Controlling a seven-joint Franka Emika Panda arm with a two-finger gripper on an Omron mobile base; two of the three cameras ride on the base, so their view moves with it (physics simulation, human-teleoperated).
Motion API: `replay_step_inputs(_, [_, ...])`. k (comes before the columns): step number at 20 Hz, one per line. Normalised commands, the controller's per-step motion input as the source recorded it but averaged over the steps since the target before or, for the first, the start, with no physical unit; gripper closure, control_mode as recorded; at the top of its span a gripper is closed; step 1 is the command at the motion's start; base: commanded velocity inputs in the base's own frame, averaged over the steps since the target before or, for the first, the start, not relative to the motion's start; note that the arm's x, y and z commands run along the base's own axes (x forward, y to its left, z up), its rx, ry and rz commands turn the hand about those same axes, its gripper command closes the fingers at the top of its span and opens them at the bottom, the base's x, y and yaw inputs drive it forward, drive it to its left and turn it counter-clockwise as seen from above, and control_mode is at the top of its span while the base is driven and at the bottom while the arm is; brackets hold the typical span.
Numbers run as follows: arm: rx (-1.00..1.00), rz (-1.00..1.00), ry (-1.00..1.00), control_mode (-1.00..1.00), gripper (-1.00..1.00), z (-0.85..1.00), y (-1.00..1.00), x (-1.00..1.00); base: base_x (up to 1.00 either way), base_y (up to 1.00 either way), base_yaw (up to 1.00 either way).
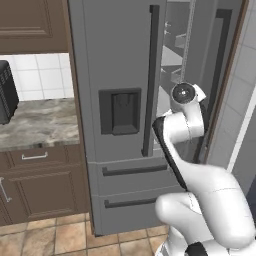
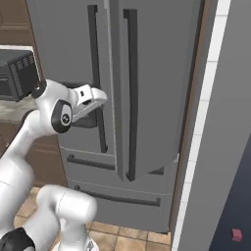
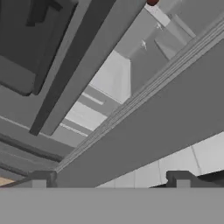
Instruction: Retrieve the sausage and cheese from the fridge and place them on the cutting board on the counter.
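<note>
Gripper [image 3: 111, 181] spread wide, holding nothing, tips either side of edge of fridge [image 1: 120, 75] right door, touching unclear. Door ajar, shelves visible in gap. Sausage [image 3: 152, 2] glimpsed inside, far from gripper. Bench [image 1: 37, 122] left of fridge.

Sausage [image 3: 152, 2] — just a reddish bit cut off by top edge of hand view, shape can't be told. Fridge [image 1: 120, 75] interior mostly hidden behind part-open door; shelf contents too small to make out. Gripper [image 3: 109, 178] fingertips only, rest cut off. Dark appliance [image 1: 7, 92] on counter [image 1: 40, 122] — cropped at left edge.
</note>
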Motion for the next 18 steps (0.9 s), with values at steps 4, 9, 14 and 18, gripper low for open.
replay_step_inputs(4, [-0.23, -0.31, 0.18, -1.0, -1.0, 0.41, 0.67, 0.42, 0.0, 0.0, 0.0])
replay_step_inputs(9, [-0.17, -0.21, 0.03, -1.0, -1.0, 0.07, 0.14, 0.68, 0.0, 0.0, 0.0])
replay_step_inputs(14, [0.0, -0.14, 0.0, -1.0, -1.0, -0.07, -0.44, 0.54, 0.0, 0.0, 0.0])
replay_step_inputs(18, [0.0, 0.0, -0.03, -1.0, -1.0, 0.0, -0.29, 0.19, 0.0, 0.0, 0.0])
